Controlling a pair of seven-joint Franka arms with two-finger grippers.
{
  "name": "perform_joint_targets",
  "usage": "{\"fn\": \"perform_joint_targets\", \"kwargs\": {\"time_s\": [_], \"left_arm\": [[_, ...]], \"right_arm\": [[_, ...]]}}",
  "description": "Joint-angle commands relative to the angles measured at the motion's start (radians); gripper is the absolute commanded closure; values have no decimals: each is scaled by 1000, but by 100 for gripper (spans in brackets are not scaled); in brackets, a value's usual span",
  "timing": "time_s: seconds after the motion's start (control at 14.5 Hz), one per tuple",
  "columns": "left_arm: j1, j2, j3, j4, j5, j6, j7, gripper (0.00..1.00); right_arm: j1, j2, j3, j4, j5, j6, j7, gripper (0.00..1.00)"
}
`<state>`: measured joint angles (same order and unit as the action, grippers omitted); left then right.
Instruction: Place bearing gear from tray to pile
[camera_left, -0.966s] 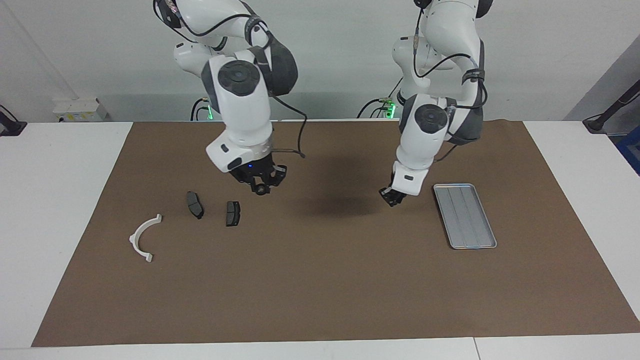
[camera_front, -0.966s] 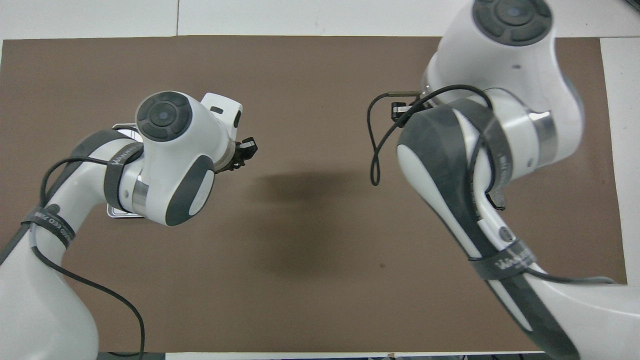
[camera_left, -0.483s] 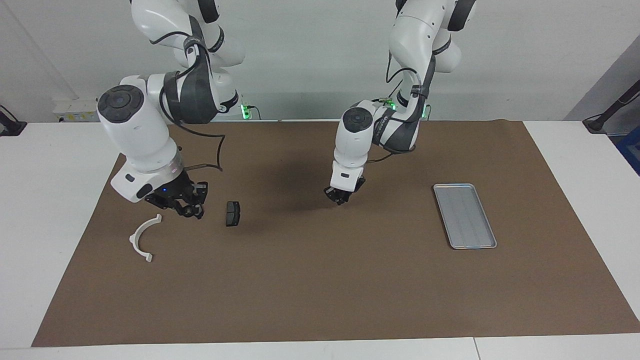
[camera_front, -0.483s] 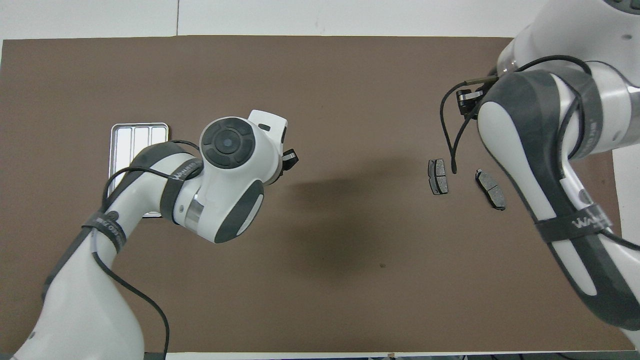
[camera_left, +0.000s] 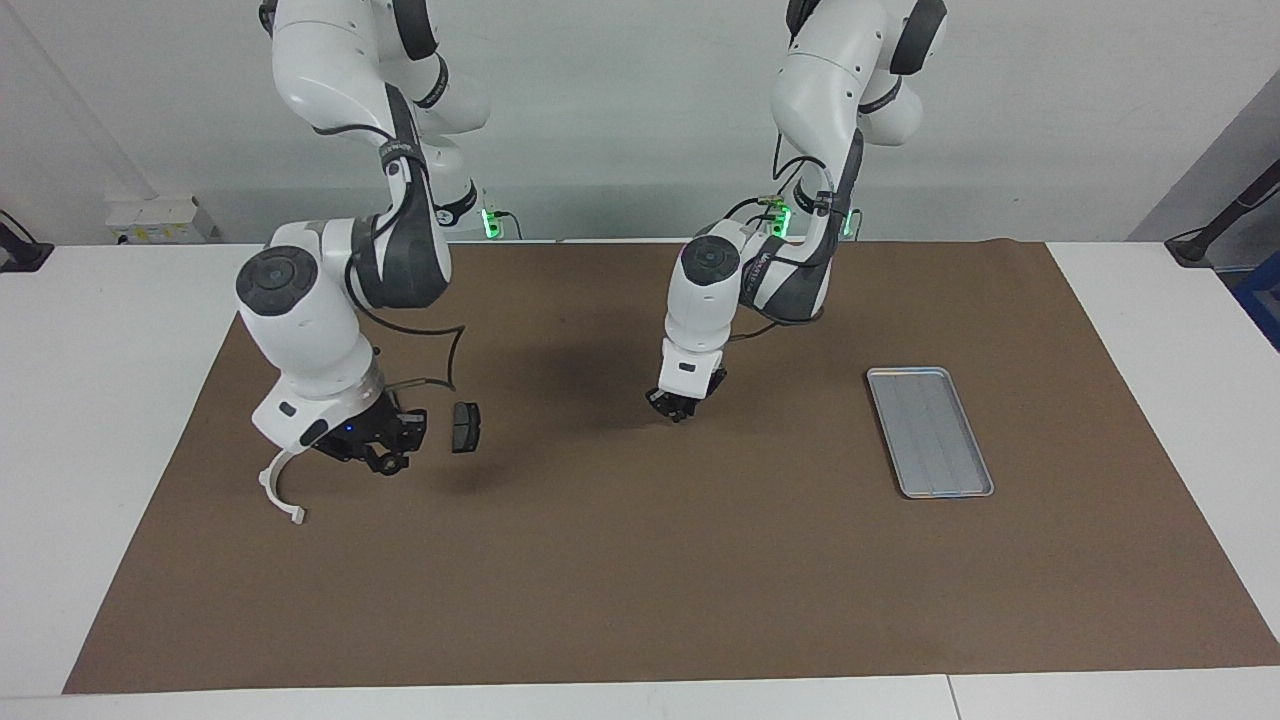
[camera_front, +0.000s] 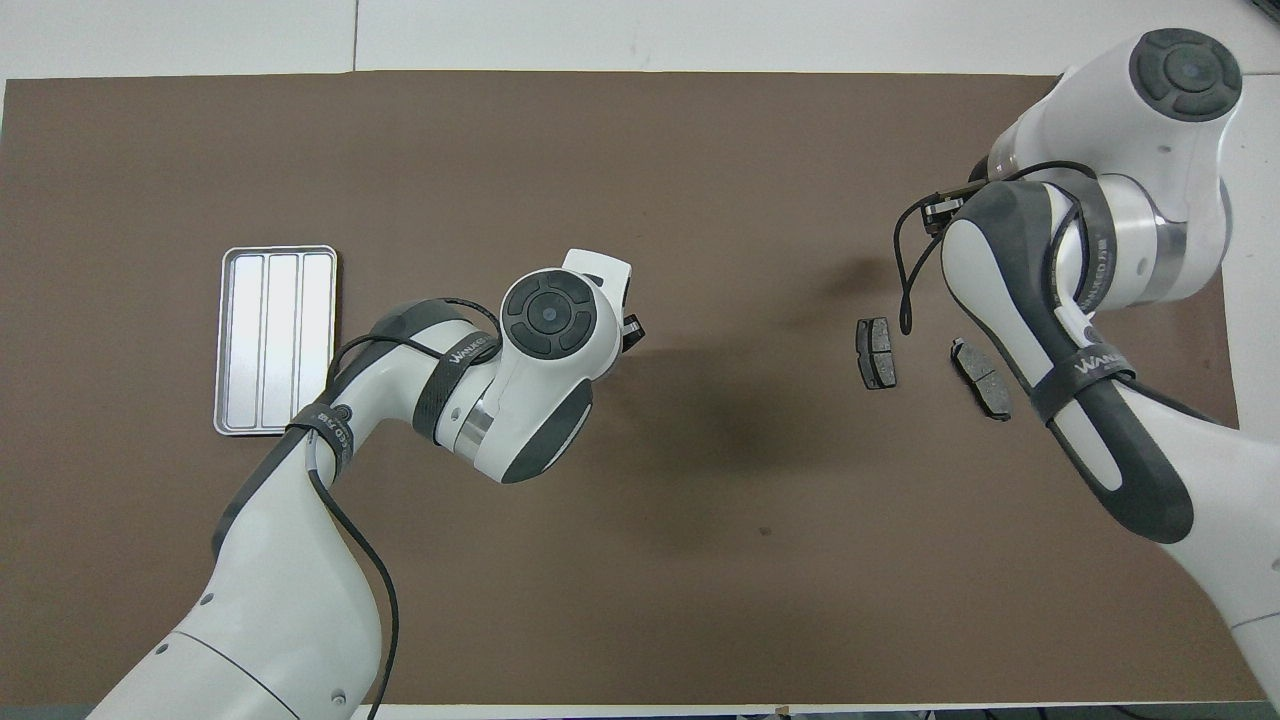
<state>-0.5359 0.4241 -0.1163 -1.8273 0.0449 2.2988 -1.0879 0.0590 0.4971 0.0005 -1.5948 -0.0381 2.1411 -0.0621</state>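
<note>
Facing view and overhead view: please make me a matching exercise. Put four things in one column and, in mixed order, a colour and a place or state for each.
Things:
1. tray
2. white arc bracket
3. two dark pads
4. mat

Descriptions:
a. brown, spread flat under all the parts
b. curved, toward the right arm's end, farther from the robots than the grey pieces
c. silver-grey, empty, toward the left arm's end
d. dark grey, lying side by side, apart

Pairs: 1-c, 2-b, 3-d, 4-a

I work in a robotics lab. My two white arms stand at a white counter (camera_left: 120, 330) under a brown mat (camera_left: 640, 560), against a plain grey wall (camera_left: 620, 120).
</note>
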Motion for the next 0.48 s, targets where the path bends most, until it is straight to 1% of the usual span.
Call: {"fn": "perform_joint_targets", "kwargs": {"time_s": [0.0,0.34,0.41], "left_arm": [[-10,5,9,-20,20,31,-18,97],[-12,28,10,-17,33,34,-21,93],[-12,28,10,-14,33,30,-21,79]], "right_arm": [[-47,44,13,-5,-14,68,-56,100],[-50,81,13,-11,-14,92,-57,100],[-50,87,12,-11,-14,100,-58,100]]}}
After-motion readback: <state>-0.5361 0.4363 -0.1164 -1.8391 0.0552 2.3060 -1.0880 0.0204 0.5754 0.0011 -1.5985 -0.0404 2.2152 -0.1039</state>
